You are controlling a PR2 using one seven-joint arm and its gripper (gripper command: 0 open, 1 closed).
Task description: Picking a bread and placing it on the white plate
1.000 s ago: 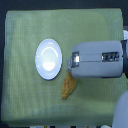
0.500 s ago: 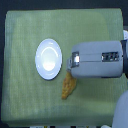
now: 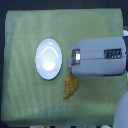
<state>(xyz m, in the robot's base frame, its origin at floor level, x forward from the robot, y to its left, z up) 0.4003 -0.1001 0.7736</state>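
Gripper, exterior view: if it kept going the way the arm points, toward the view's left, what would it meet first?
Probably the white plate, just left of the gripper. The bread lies below that line. Height is unclear from this overhead view, so it might pass above the plate.

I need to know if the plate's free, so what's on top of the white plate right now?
Nothing shows on the white plate; its whole face is bare. The bread lies off it on the green cloth, its upper end covered by the arm. The gripper is hidden.
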